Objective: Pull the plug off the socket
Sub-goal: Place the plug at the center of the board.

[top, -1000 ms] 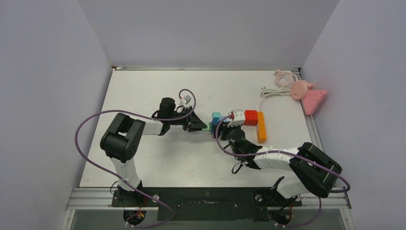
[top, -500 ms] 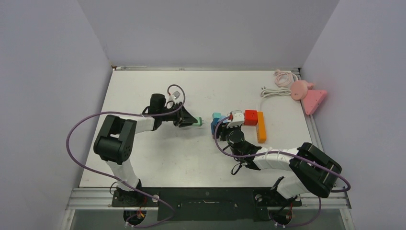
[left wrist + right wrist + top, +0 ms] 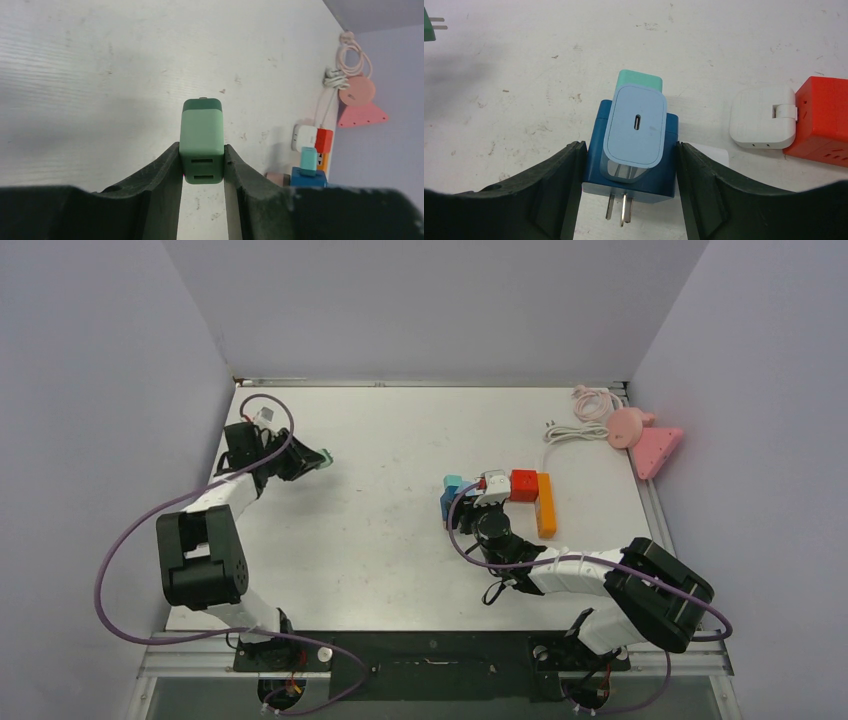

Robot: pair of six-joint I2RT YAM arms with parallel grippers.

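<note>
Plug (image 3: 201,135) pinched in left hand (image 3: 201,151) over scuffed white table (image 3: 100,75)

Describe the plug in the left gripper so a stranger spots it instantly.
Look to the white table's far-left area. There the left gripper pinches a small mint-green plug with a darker green tip. It is alone; the other coloured blocks cluster by the right gripper.

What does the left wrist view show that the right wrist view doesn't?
Only left wrist: the left gripper shut on the green plug, plus the pink triangular piece. Only right wrist: the right gripper clamping the blue socket block, and that block's metal prongs. Both: the teal block, white adapter and red cube; the right wrist catches just the green plug's prongs.
</note>
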